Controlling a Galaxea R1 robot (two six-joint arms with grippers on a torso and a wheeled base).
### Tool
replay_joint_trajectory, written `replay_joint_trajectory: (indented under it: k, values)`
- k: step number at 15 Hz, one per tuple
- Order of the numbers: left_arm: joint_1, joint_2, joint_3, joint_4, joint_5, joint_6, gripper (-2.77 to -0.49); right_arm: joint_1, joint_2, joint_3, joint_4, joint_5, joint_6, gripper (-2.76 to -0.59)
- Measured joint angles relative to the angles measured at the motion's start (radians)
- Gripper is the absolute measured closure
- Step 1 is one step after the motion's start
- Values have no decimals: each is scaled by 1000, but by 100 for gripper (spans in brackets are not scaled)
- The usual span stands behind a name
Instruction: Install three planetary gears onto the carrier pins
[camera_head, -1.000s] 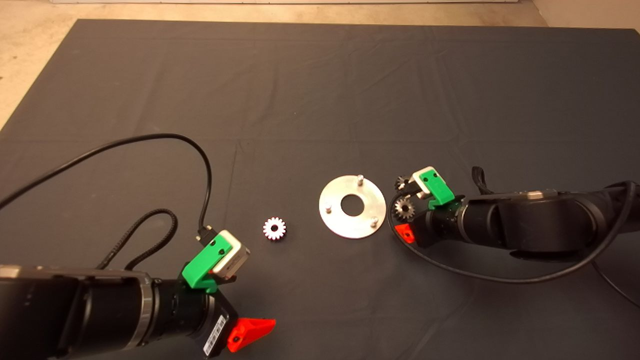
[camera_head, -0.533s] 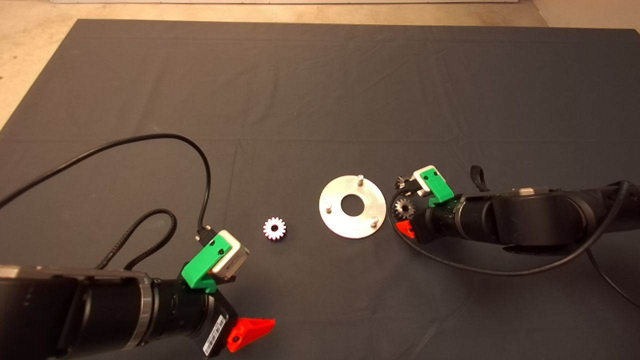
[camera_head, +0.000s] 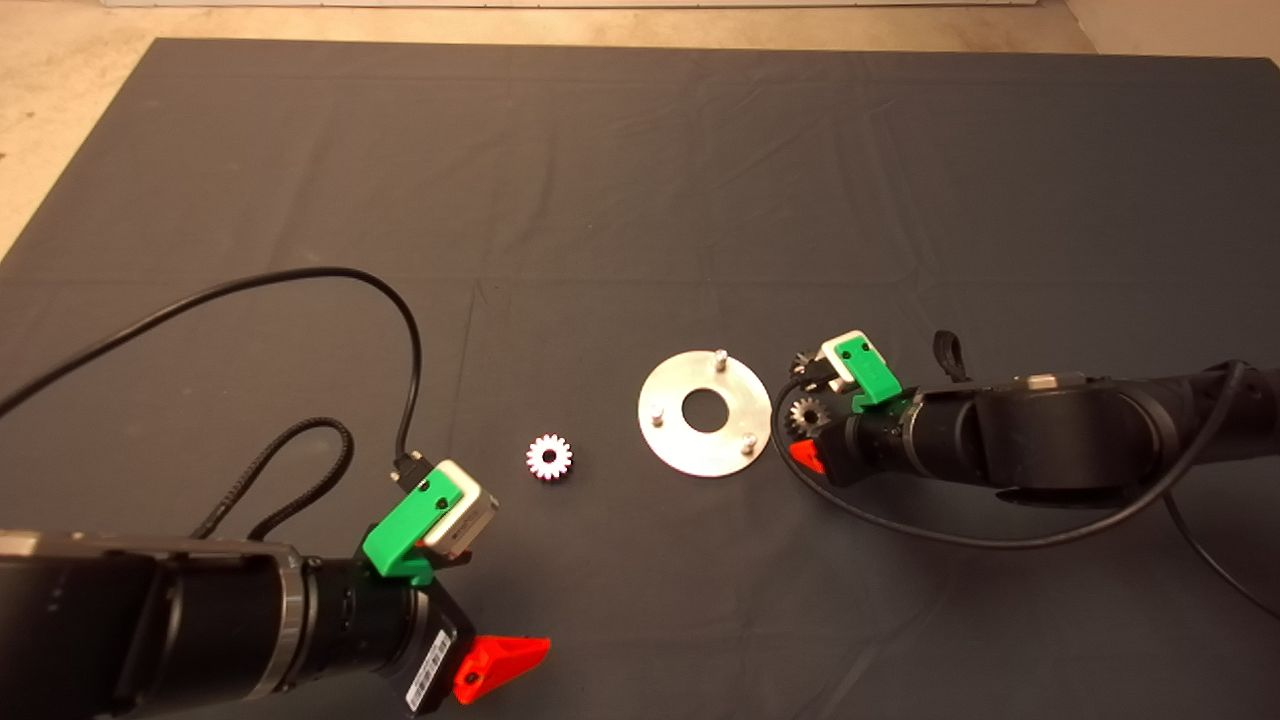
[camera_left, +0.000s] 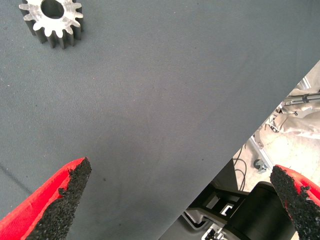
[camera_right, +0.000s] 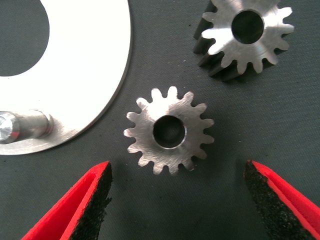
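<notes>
Two planetary gears (camera_right: 169, 130) (camera_right: 243, 34) are seen flat on the bench (camera_head: 640, 180) beside the disc (camera_head: 705, 413). The right gripper (camera_right: 177, 200) is spread, one gear just ahead. The left gripper (camera_left: 185, 200) is parked, spread, a third gear (camera_left: 52, 20) well apart.

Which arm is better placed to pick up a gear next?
Probably the right: its open end effector hangs over a gear lying beside the disc. The left end effector is parked far from its gear.

Right end effector (camera_right: 175, 200), fingers spread, above one planetary gear (camera_right: 169, 130); second gear (camera_right: 246, 34) and disc (camera_right: 85, 75) adjacent.
</notes>
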Motion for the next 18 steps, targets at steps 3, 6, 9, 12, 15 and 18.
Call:
replay_joint_trajectory:
  k: [3,6,9,12,15,18]
  values:
    - [0,0,0,0,0,0,-262,0,6,0,0,0,0,-186]
    - [0,0,0,0,0,0,-262,0,9,0,0,0,0,-168]
    - [0,0,0,0,-9,0,-262,0,9,-1,0,0,0,-167]
    - [0,0,0,0,-11,0,-262,0,9,-9,0,0,0,-167]
    - [0,0,0,0,-11,0,-262,0,9,-27,-1,0,-3,-167]
    - [0,0,0,0,-11,0,-262,0,11,-47,0,8,-10,-156]
